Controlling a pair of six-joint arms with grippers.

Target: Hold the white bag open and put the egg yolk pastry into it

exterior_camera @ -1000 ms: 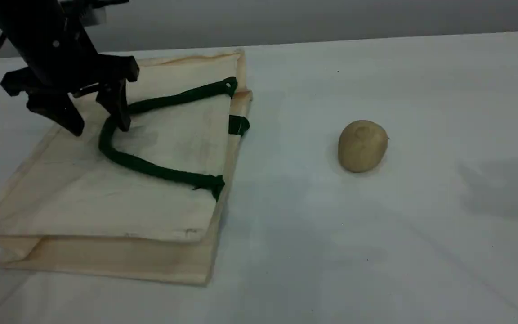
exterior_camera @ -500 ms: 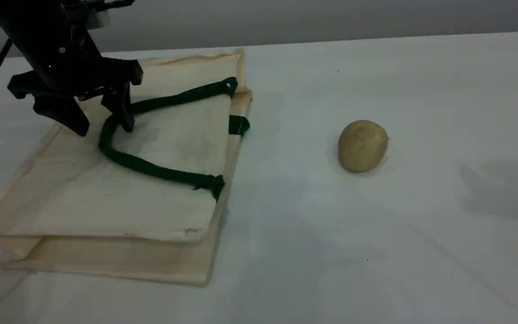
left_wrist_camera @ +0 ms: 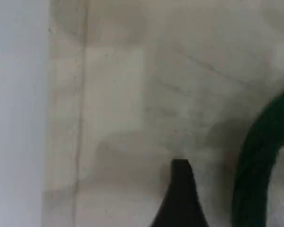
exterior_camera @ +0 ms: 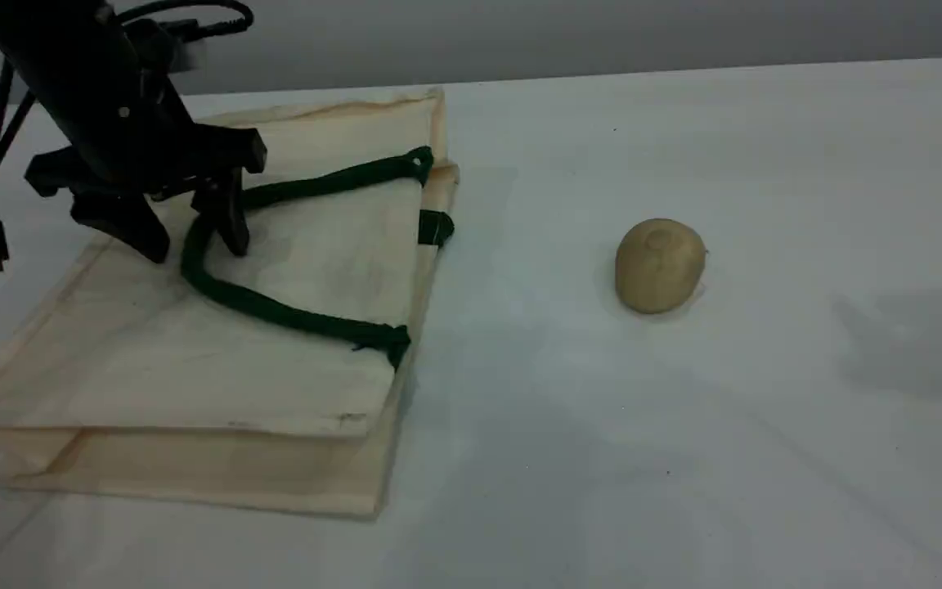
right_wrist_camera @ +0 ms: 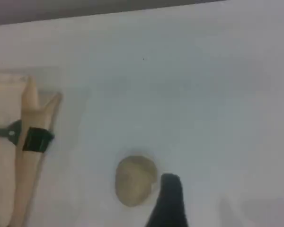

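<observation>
White bag (exterior_camera: 193, 368) is left flat on the bench (exterior_camera: 684, 458), unmoved, with the egg yolk pastry (exterior_camera: 659, 264) well apart on the scene view's right. The left gripper (exterior_camera: 191, 233), jaws spread astride the green rope handle (exterior_camera: 275, 309), has been shifted slightly rightward and lower. The right gripper (right_wrist_camera: 169, 198) is held spread well away from the pastry.

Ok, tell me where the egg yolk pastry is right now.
In the scene view the egg yolk pastry sits by itself on the white table, right of centre, well clear of the flat white bag on the left.
</observation>
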